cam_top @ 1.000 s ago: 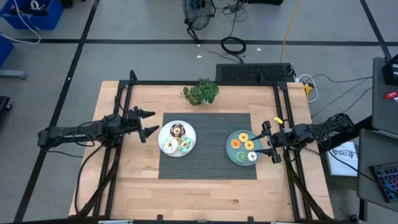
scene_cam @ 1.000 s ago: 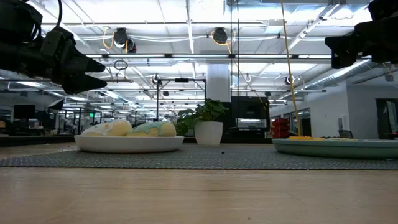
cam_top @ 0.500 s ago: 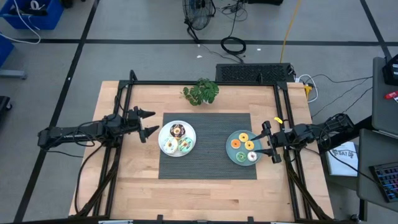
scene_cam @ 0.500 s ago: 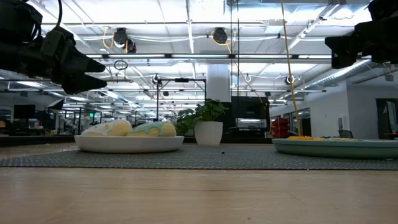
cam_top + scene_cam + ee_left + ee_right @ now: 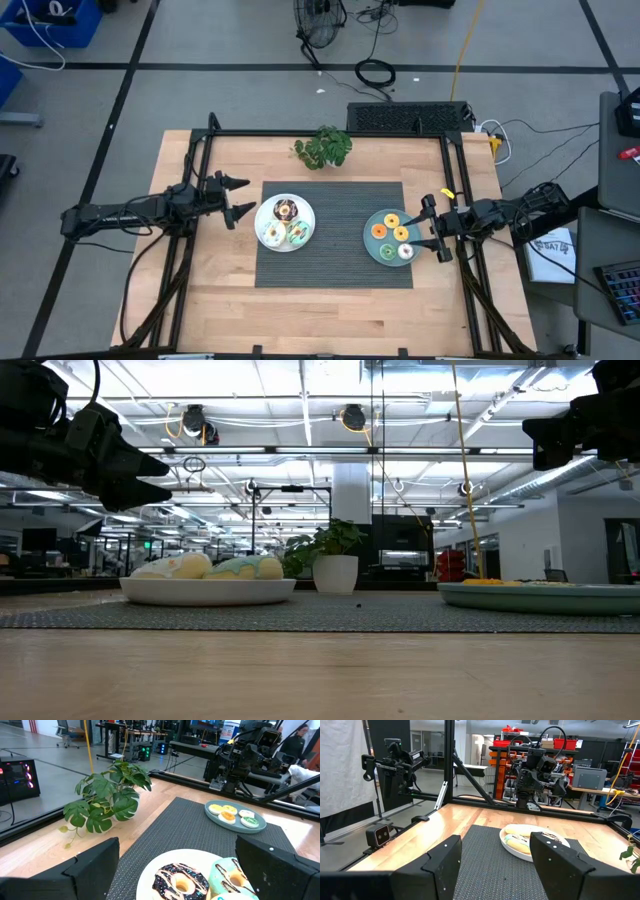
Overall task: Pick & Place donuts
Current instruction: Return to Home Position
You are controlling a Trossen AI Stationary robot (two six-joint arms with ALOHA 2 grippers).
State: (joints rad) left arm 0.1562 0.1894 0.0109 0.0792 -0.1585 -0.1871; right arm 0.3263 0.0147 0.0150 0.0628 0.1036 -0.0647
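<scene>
A white plate (image 5: 285, 237) on the dark mat holds three donuts: chocolate-brown (image 5: 286, 210), yellow-white (image 5: 272, 235) and mint (image 5: 298, 234). A teal plate (image 5: 373, 245) holds several more: yellow (image 5: 392, 218), orange (image 5: 379, 232), another yellow (image 5: 401, 234), a green and a white one (image 5: 405, 251). My left gripper (image 5: 238, 196) hangs open above the table, just left of the white plate. My right gripper (image 5: 432, 229) is open too, above the teal plate's right rim. In the left wrist view the chocolate donut (image 5: 180, 879) lies between my fingers; the right wrist view shows the white plate (image 5: 534, 840) far off.
A potted green plant (image 5: 323, 147) stands at the mat's far edge. The dark woven mat (image 5: 335, 190) covers the table's middle, with bare wood around it. A black frame (image 5: 330, 133) runs along the table's sides.
</scene>
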